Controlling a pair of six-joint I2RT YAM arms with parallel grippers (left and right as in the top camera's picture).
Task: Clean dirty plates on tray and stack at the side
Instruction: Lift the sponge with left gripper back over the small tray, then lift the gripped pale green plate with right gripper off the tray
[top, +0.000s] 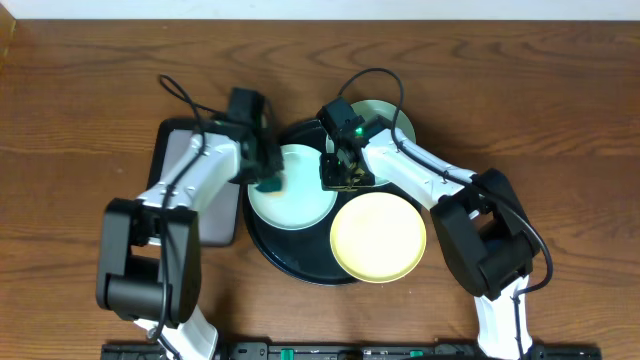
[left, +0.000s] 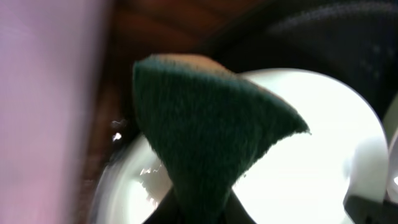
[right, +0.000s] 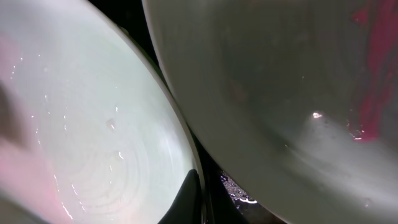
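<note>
The round black tray (top: 268, 248) holds a mint-green plate (top: 296, 200) on its left and a yellow plate (top: 378, 238) at its front right. A second mint-green plate (top: 392, 115) shows behind the right arm at the tray's back right. My left gripper (top: 266, 180) is shut on a dark green sponge (left: 211, 137), which is moving over the left side of the mint plate (left: 311, 155). My right gripper (top: 338, 175) is shut on that plate's right rim (right: 93, 124); one dark fingertip (right: 189, 196) lies on the plate's inside. Beside it is another plate (right: 280, 93) with a pink smear.
A smaller rectangular black tray with a grey inside (top: 185, 160) lies left of the round tray, under my left arm. Brown wood tabletop (top: 70, 150) extends to both sides. Water drops glint on the black tray between the plates (right: 233, 186).
</note>
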